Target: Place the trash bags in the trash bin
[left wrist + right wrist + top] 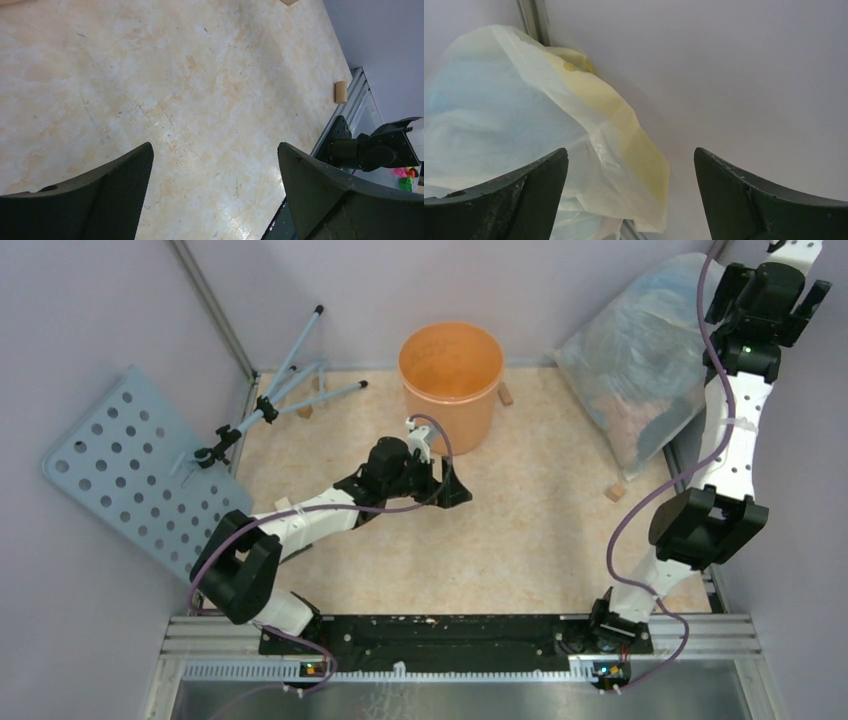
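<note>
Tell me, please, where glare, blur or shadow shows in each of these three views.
Top view: evenly lit and sharp, no hard shadow around the bucket. Left wrist view: a pale sheen on the table, low in the frame. Right wrist view: the stuffed bag looks soft and washed out.

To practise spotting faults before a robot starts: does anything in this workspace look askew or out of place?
Yes. A pale blue perforated panel leans tilted against the left wall, and a thin blue-legged tripod lies tipped over at the far left corner.
</note>
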Robot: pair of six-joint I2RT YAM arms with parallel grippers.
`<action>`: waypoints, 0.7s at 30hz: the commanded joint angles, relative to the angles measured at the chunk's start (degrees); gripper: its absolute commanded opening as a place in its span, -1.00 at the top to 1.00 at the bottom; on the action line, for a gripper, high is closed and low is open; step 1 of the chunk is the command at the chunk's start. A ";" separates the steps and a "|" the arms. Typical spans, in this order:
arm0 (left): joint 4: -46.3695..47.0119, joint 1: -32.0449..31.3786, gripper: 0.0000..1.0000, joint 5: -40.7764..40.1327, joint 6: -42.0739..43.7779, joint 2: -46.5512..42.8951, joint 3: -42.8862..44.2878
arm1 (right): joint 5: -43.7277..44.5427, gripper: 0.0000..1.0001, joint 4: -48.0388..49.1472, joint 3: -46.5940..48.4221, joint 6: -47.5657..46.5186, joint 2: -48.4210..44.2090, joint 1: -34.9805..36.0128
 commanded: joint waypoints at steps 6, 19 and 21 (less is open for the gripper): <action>2.50 -0.35 -0.98 0.54 0.13 1.23 2.64 | -2.76 0.13 -12.54 12.79 1.68 8.32 -0.69; 0.34 -1.87 -0.98 3.08 2.48 3.44 8.62 | -16.76 1.00 -19.25 10.91 2.18 3.83 7.14; 1.39 -2.06 -0.98 3.09 2.49 3.26 9.60 | -19.15 1.00 -19.91 10.08 1.80 3.14 9.19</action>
